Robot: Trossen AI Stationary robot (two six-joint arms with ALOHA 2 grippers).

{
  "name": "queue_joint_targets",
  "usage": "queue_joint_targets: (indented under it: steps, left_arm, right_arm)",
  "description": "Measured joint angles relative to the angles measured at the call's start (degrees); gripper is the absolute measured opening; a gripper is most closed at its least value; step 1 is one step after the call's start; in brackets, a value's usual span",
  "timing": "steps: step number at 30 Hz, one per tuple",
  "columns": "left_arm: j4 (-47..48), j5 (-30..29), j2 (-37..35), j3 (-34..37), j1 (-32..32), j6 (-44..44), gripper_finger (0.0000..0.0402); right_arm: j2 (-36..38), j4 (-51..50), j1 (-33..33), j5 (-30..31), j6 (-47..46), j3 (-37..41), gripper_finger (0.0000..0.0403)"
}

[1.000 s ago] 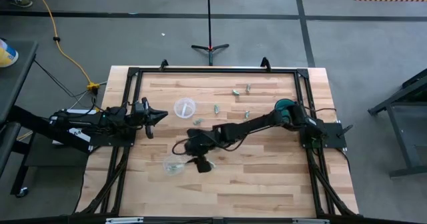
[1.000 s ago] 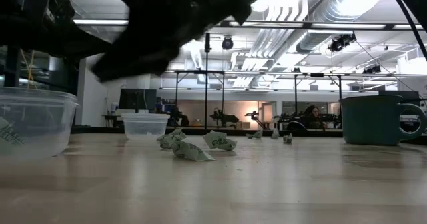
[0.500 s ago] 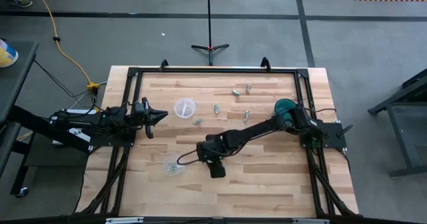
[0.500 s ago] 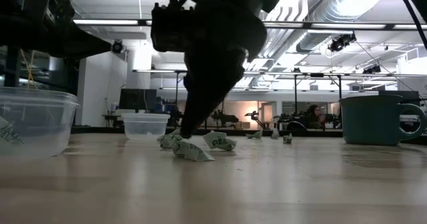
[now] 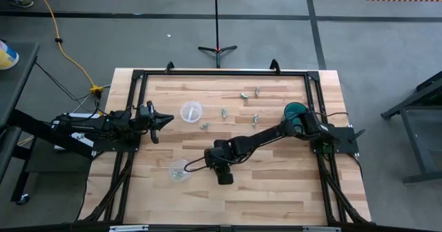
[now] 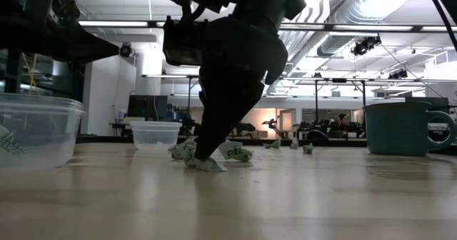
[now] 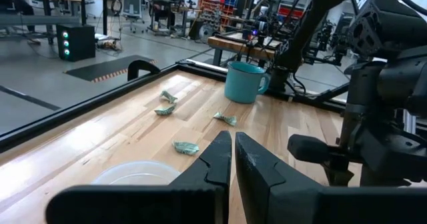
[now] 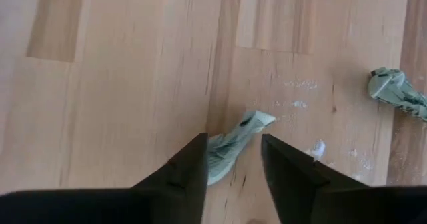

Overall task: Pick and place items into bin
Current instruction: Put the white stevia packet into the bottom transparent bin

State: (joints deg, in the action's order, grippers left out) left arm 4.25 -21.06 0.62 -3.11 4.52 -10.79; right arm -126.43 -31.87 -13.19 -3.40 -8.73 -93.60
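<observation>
Several tiny crumpled pale green pieces lie on the wooden table, most around the middle and far side [image 5: 243, 95]. My right gripper [image 8: 233, 141] is open, low over the table's middle near side [image 5: 222, 174]. Its fingers point down on either side of one piece [image 8: 241, 131], which lies flat on the wood [image 6: 212, 166]. A clear cup [image 5: 181, 170] stands just to its left. My left gripper [image 7: 232, 159] is slightly open and waits at the table's left edge [image 5: 163, 119], beside a second clear cup [image 5: 191, 111]. My right gripper's two fingers [image 8: 190, 164] come from above, one on either side of the crumpled piece. One end of the piece [image 8: 215, 159] runs behind one finger. I cannot tell whether the fingers touch it. The piece lies on the table.
A teal mug [image 5: 293, 111] stands at the right, next to the right arm. Another green piece [image 8: 395, 91] lies close to the right gripper. More pieces [image 7: 185, 147] lie between the far cup and the mug. A black frame runs around the table's edges [image 5: 221, 73].
My right gripper has gone from beside the near clear cup a short way toward the table's right edge. It has then come down until its open fingers stand around a piece on the table. The piece has not moved.
</observation>
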Motion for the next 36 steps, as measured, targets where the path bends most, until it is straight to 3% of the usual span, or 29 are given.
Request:
queue_joint_targets:
  steps: [7,9,13,20,26,36]
  left_arm:
    - [0.0,0.0,0.0,0.0,0.0,0.0,0.0056]
    - [0.0,0.0,0.0,0.0,0.0,0.0,0.0056]
    - [0.0,0.0,0.0,0.0,0.0,0.0,0.0056]
    - [0.0,0.0,0.0,0.0,0.0,0.0,0.0056]
    - [0.0,0.0,0.0,0.0,0.0,0.0,0.0056]
    - [0.0,0.0,0.0,0.0,0.0,0.0,0.0056]
  right_arm:
    - [0.0,-0.4,0.0,-0.2,0.6,0.0,0.0018]
    - [0.0,-0.6,0.0,-0.2,1.5,0.0,0.0006]
    - [0.0,-0.6,0.0,-0.1,2.2,0.0,0.0009]
    - [0.4,4.0,-0.8,-0.1,13.6,-0.2,0.0001]
    - [1.5,3.5,-0.6,1.5,17.2,-2.8,0.0001]
    - [2.0,12.6,1.0,3.8,27.0,-4.5,0.0]
